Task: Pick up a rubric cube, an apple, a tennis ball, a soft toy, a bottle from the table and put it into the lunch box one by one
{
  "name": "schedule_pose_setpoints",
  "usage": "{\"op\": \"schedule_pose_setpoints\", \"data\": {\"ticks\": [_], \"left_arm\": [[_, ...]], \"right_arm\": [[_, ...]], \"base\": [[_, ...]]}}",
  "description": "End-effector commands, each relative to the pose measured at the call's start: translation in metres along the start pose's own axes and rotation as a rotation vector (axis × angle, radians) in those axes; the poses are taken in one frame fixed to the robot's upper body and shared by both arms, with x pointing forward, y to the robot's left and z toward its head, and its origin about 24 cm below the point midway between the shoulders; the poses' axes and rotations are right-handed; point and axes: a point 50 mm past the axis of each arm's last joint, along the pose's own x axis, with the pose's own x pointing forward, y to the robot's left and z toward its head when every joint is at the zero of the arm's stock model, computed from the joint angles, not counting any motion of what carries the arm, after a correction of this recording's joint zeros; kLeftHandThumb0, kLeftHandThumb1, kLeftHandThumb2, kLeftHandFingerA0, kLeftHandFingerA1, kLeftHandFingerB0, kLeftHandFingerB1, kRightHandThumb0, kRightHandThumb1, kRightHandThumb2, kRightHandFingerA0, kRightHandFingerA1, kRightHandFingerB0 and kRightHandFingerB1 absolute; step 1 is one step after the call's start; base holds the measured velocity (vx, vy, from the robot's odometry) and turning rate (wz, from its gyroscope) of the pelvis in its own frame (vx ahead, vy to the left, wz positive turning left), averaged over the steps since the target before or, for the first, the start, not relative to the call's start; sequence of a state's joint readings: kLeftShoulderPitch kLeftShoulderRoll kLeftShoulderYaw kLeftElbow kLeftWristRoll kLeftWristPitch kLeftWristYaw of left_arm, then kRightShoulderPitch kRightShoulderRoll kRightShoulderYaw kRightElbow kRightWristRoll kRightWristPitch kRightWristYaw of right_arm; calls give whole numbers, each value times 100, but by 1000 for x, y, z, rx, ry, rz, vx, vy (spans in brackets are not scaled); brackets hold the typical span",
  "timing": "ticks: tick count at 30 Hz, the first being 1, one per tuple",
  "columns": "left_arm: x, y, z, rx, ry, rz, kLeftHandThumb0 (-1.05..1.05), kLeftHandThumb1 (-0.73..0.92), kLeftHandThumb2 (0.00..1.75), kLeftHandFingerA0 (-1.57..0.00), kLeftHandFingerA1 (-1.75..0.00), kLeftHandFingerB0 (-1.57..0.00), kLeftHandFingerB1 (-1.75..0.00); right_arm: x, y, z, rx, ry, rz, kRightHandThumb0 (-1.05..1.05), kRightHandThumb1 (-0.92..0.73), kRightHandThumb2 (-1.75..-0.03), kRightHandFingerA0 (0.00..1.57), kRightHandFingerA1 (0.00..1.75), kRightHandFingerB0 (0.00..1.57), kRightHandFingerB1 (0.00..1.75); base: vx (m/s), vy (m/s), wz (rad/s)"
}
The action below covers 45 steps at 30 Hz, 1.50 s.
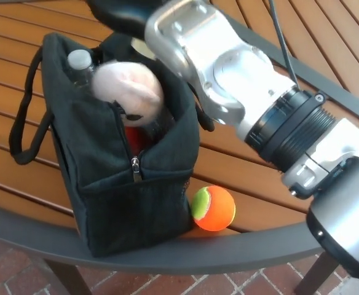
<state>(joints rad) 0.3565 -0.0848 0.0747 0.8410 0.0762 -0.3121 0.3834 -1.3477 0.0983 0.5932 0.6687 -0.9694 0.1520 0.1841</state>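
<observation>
a black lunch box (115,184), a soft fabric bag with a zip on its near face and a carrying strap (21,123) looping off its left side, stands open on a wooden slatted table (19,67), close to the table's dark curved metal rim. a pale pink soft toy (129,86) pokes out of the open top, a little blurred, leaning against the near wall of the bag. behind it and to the left, the clear bottle (80,61) with its white cap stands upright inside the bag, at the back left corner. below the toy, something red (135,138) shows deeper in the bag; it may be the apple, but too little is visible to be sure. no cube is visible.

the orange and green tennis ball (213,208) lies on the table just beside the bag's lower right corner, touching or almost touching it, right at the metal rim.

the robot's right arm (253,104) reaches in from the lower right, silver with a black ribbed collar, crossing above the bag's right side. its right hand (121,12) is a dark shape at the top edge, above and behind the bag, mostly cut off by the frame, so whether its fingers are apart or together cannot be told. the left hand does not show.

brick paving shows beneath the table edge.
</observation>
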Motion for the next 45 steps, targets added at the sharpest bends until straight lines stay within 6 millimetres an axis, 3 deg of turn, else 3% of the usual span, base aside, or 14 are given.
{"op": "schedule_pose_setpoints", "data": {"ticks": [1, 4, 10, 11, 16, 17, 20, 21, 26, 27, 32, 41, 43, 45], "left_arm": [[3, 11, 1, 21, -69, 6, 4, 52, 102, -107, -113, -96, -98], [4, 12, 1, 7, -61, 1, 6, 55, 103, -107, -117, -95, -101], [3, 13, 2, 7, -74, 3, 6, 52, 103, -107, -116, -97, -101], [2, 12, 2, 6, -75, 0, 4, 56, 96, -108, -114, -95, -99], [1, 11, 1, 40, -85, 14, 4, 54, 97, -109, -113, -97, -98], [0, 9, 1, 47, -81, 13, 4, 55, 96, -108, -113, -96, -97], [0, 9, 2, 31, -78, 8, 4, 55, 97, -107, -115, -95, -98], [0, 10, 3, 45, -94, 11, 4, 54, 99, -109, -116, -98, -99], [3, 10, 4, 23, -87, 14, 3, 56, 100, -107, -115, -95, -98], [5, 10, 9, -4, -94, 15, 5, 53, 108, -114, -118, -99, -103], [7, 9, 15, 9, -115, 15, 2, 58, 100, -109, -112, -95, -100], [9, 9, 17, -49, -101, 13, 5, 56, 107, -107, -119, -98, -106], [10, 9, 18, -34, -105, 17, 6, 54, 108, -106, -121, -97, -105], [10, 9, 17, -36, -104, 12, 4, 55, 116, -105, -106, -99, -101]], "right_arm": [[-9, -45, -20, 824, 58, -61, -7, -41, -118, 6, 62, 27, 66], [-14, -42, -37, 801, 138, -49, -33, -47, -98, 0, 56, 26, 60], [-27, -37, -59, 817, 224, -64, -22, -41, -103, 1, 59, 33, 59], [-35, -30, -70, 807, 237, -66, -18, -44, -99, 0, 88, 43, 50], [-49, -24, -78, 809, 241, -91, -20, -51, -89, 0, 78, 44, 47], [-61, -29, -83, 799, 232, -116, -28, -62, -71, 0, 54, 37, 49], [-80, -37, -90, 775, 219, -137, -30, -47, -97, 0, 55, 28, 58], [-90, -38, -93, 778, 217, -138, -33, -61, -69, 0, 50, 35, 48], [-129, -26, -103, 777, 241, -97, -48, -65, -60, 0, 58, 27, 40], [-146, -7, -107, 787, 280, -21, -66, -49, -87, 0, 45, 10, 47], [-189, 46, -104, 806, 370, 235, -69, -47, -87, 1, 33, 9, 38], [-204, 87, -83, 837, 372, 420, -69, -47, -84, 3, 50, 13, 43], [-205, 95, -77, 857, 367, 454, -64, -46, -80, 19, 52, 26, 43], [-202, 106, -71, 875, 360, 488, -61, -61, -59, 25, 59, 32, 36]], "base": [[0, 0, 0], [0, 0, 0], [0, 0, 0], [0, 0, 0], [0, 0, 0], [0, 0, 0], [0, 0, 0], [0, 0, 0], [0, 0, 0], [0, 0, 0], [0, 0, 0], [0, 0, 0], [0, 0, 0], [0, 0, 0]]}}
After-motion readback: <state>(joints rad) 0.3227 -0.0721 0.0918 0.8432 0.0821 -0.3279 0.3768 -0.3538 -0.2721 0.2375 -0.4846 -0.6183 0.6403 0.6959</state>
